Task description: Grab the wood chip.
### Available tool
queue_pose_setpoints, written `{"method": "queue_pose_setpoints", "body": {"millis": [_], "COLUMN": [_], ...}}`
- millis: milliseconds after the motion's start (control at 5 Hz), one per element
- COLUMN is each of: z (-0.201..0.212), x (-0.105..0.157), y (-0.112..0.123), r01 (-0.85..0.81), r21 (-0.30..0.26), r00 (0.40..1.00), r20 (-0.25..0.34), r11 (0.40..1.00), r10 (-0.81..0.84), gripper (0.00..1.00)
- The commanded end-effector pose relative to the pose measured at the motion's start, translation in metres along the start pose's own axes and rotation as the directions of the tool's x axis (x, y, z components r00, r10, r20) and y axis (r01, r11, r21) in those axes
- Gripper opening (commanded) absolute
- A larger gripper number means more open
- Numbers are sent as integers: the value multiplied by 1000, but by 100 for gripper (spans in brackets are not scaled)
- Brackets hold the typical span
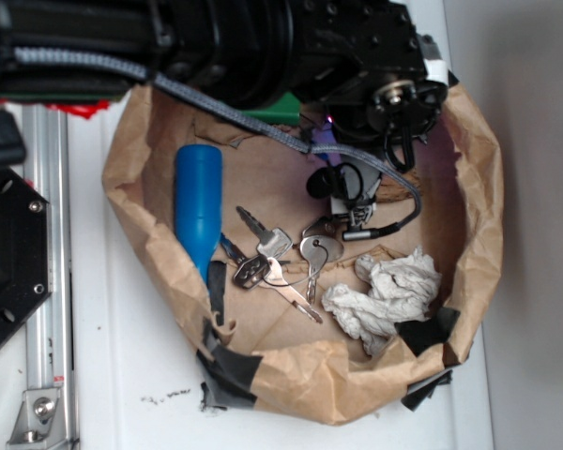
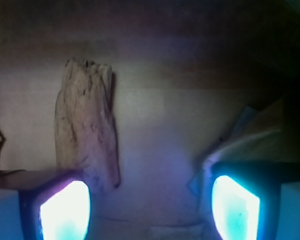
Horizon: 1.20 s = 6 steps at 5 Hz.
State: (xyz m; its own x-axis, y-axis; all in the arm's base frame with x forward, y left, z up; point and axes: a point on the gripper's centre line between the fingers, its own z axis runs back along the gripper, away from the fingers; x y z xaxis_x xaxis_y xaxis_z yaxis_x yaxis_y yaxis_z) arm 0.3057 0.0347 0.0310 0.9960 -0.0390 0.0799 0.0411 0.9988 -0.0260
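Gripper [image 2: 150,210] fingers [image 2: 65,210] are seen spread apart in the wrist view, nothing held between them, with the wood chip [image 2: 86,132] lying flat on brown paper just above the left finger. Only in the exterior view are the blue bottle [image 1: 197,206], keys [image 1: 281,258] and crumpled white tissue [image 1: 385,295] shown; the chip is partly hidden there.
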Motion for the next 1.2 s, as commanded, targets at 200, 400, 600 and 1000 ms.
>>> {"method": "queue_pose_setpoints", "body": {"millis": [200,400,600,1000], "z": [18,8,-1,-15], "x": [25,27,27,29], "y": [-19,-22,-23,-13], "r01": [27,38,42,12], "r21": [-3,16,41,23], "r00": [995,996,997,999], "r20": [97,78,57,41], "r11": [1000,999,998,1000], "r10": [-26,-39,-44,-13], "gripper": [100,100,100,100]}}
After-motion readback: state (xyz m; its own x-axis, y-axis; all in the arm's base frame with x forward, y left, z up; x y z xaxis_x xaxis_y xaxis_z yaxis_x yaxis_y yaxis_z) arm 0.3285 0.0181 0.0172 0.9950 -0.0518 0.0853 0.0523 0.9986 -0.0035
